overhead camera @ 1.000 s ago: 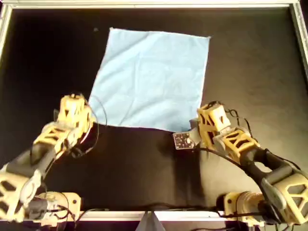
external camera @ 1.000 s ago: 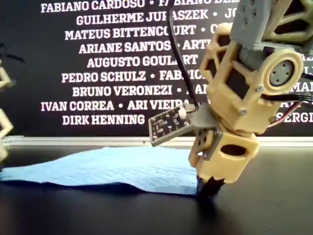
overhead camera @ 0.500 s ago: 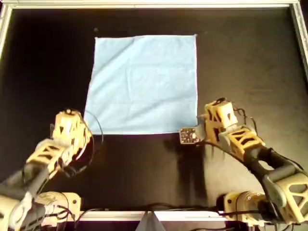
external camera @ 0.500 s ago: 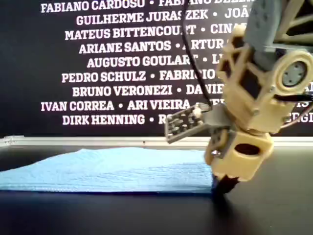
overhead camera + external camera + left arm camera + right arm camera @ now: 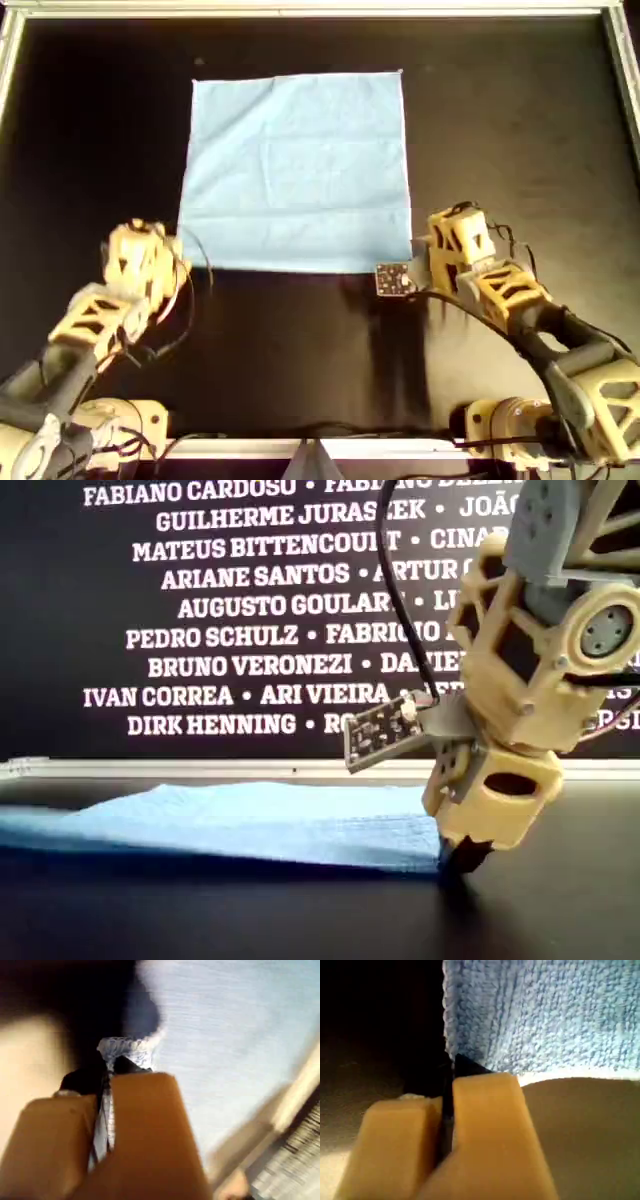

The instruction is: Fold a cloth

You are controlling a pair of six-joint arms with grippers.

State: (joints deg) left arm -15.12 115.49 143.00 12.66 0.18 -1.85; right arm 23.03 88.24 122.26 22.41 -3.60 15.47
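The light sky-blue cloth (image 5: 295,170) lies spread flat on the black table (image 5: 520,130), its edges square to the table. My first gripper (image 5: 107,1067) is shut on a cloth (image 5: 240,1035) corner, with fabric pinched between its tan fingers. My second gripper (image 5: 449,1067) is shut at a corner of the cloth (image 5: 545,1015). In the overhead view one arm (image 5: 140,262) is at the near left corner and another arm (image 5: 455,245) at the near right corner. The wrist views do not show which is which. In the exterior view that right-hand arm's tip (image 5: 460,852) meets the cloth (image 5: 250,820) corner at table level.
A metal rim (image 5: 320,10) frames the table at the far side and both sides. A small circuit board (image 5: 390,280) sticks out beside the overhead right arm. A dark banner with white names (image 5: 200,610) stands behind the far rim. Both arm bases sit at the near edge.
The cloth has turned from skewed to square with the table and lies flatter. The overhead right arm moved right with its corner; the overhead left arm moved nearer, then slightly back.
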